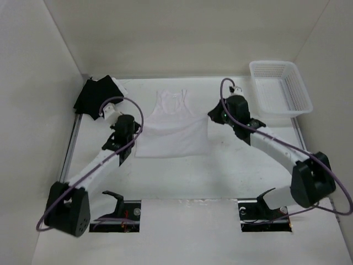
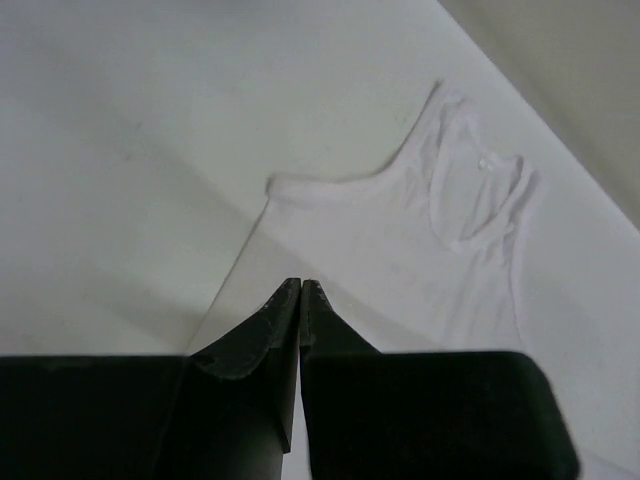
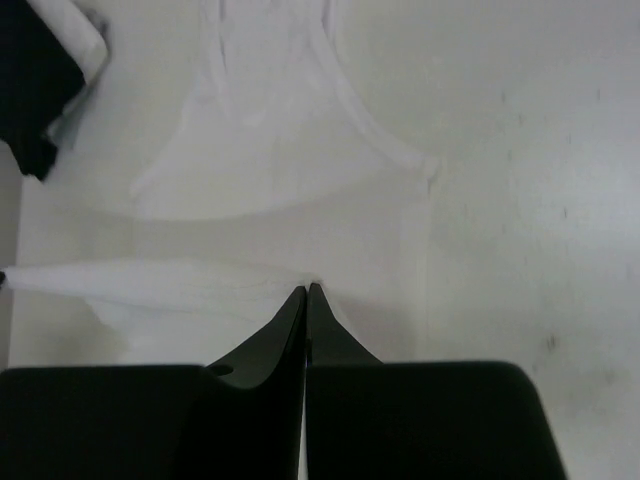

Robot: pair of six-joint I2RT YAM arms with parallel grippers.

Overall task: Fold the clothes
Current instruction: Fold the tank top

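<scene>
A white top (image 1: 171,127) lies partly on the table (image 1: 193,182), its lower part lifted and stretched between the two grippers, with its straps on the side away from the arms. From above its lower part shows being folded up towards the straps. I'd judge the first fold is under way, with both arms carrying the hem up towards the straps.

The left gripper (image 2: 301,285) has its fingers pressed together. Its tips are over the top's left side edge, with the armhole and straps ahead of it and to its right. The right gripper (image 3: 307,290) is closed the same way, just inside the top's right side edge, and a raised edge of fabric is stretched from its tips to the left gripper's. Each pair has cloth nipped between the tips.

The next move calls for laying the held edge down towards the straps and parting the fingers. The fabric looks limp and likely to sag or drag.

A black cloth pile (image 1: 94,96) sits beyond the left gripper, off to its left. A white basket (image 1: 300,91) stands beyond the right gripper, off to its right. Both are apart from the top and neither blocks a fold.
</scene>
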